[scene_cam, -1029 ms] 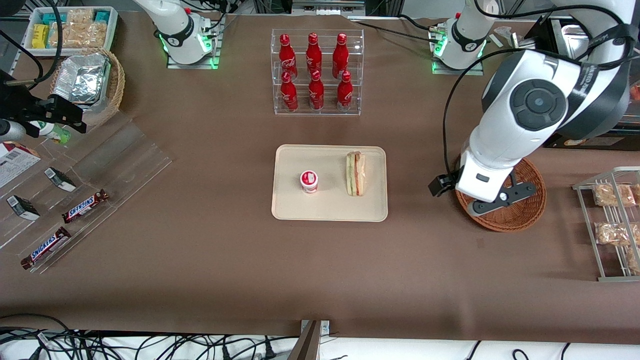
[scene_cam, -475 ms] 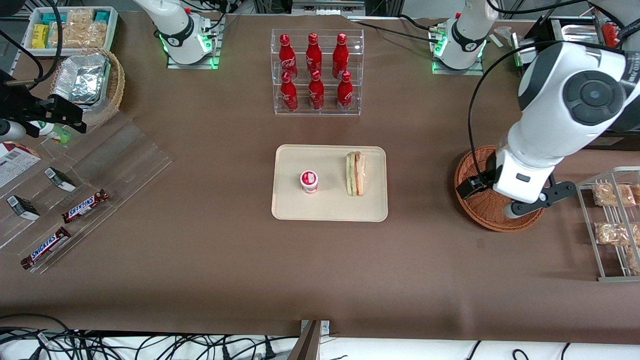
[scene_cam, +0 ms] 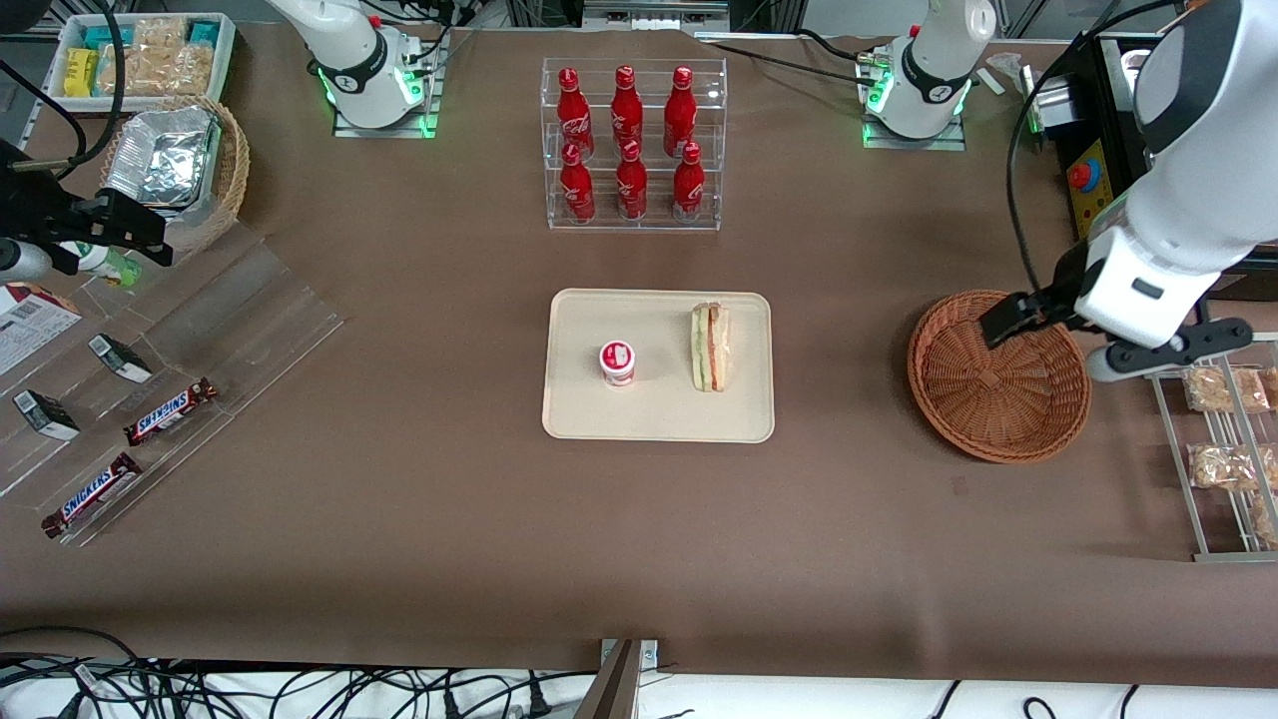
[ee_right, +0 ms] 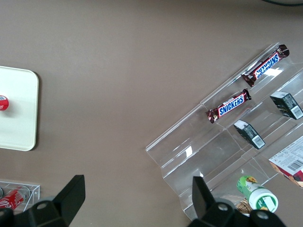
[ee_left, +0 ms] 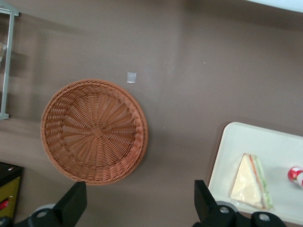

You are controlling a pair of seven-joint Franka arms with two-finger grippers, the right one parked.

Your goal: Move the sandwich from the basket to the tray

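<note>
Front view, gripper (scene_cam: pixel 1108 345): fingers spread wide with nothing between them, up high over the basket's edge toward the working arm's end.
Basket (scene_cam: pixel 998 377): empty, weave fully showing.
Sandwich (scene_cam: pixel 710 347): already lying on the tray (scene_cam: pixel 659 419), right beside the little red-lidded cup (scene_cam: pixel 617 361).
Doing it well: honestly just keep lifting clear, don't clip the wire rack (scene_cam: pixel 1213 449).
Vs earlier: arm was already high over the basket, now it's pulled up and away; sandwich hasn't budged.
</note>
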